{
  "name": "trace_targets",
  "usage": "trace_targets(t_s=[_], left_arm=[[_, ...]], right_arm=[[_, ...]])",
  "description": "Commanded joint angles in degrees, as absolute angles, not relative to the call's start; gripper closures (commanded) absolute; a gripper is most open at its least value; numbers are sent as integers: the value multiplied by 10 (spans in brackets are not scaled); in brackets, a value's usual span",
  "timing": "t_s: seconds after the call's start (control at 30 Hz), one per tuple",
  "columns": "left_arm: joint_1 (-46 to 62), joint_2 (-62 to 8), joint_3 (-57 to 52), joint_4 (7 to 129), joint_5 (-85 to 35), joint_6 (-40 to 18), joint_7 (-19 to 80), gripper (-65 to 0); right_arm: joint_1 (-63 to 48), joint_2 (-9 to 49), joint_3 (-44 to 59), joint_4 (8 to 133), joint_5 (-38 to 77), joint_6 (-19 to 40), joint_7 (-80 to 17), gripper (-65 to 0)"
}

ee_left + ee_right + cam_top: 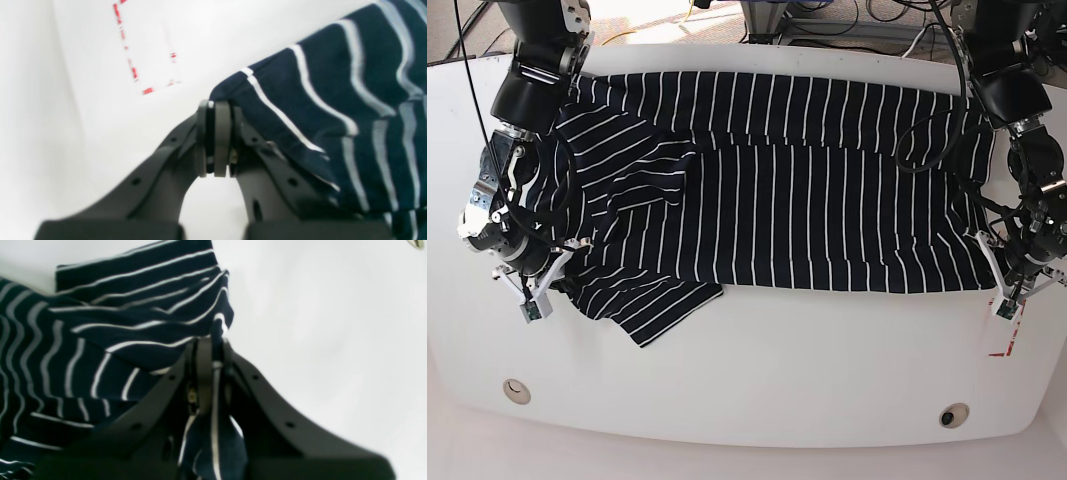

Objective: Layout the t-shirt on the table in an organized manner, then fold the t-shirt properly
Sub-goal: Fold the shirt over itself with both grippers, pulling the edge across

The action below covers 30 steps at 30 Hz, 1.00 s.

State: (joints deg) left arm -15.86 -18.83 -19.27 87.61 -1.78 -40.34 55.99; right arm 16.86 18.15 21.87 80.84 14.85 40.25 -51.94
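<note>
The dark navy t-shirt (807, 200) with thin white stripes lies spread across the white table (757, 390), its length running left to right. Its left part is rumpled, with a sleeve (652, 310) folded toward the front. At the shirt's right front corner, my left gripper (1000, 288) is shut on the t-shirt's edge; the left wrist view shows the cloth (333, 100) pinched at the gripper (216, 108). My right gripper (549, 283) is shut on the shirt's left front edge, and cloth (133, 316) passes between the fingers of the gripper (213, 343).
A red-outlined rectangle mark (1005, 345) lies just in front of the left gripper, also showing as a red outline (133, 71) in the left wrist view. Two small round fittings (517, 390) (954, 413) sit near the table's front edge. Cables hang over the back right.
</note>
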Motion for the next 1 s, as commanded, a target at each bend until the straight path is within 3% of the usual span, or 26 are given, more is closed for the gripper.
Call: trace_targets(t_s=[0.0, 0.73, 0.97], left_arm=[[-174, -204, -195, 875, -18, -400, 550, 0], [-136, -228, -197, 887, -21, -400, 553, 0], [-82, -228, -198, 939, -21, -400, 623, 0]], right_arm=[[172, 194, 221, 837, 157, 400, -513, 0], [39, 169, 227, 1034, 158, 400, -596, 0], [-21, 166, 227, 1092, 158, 400, -599, 0]])
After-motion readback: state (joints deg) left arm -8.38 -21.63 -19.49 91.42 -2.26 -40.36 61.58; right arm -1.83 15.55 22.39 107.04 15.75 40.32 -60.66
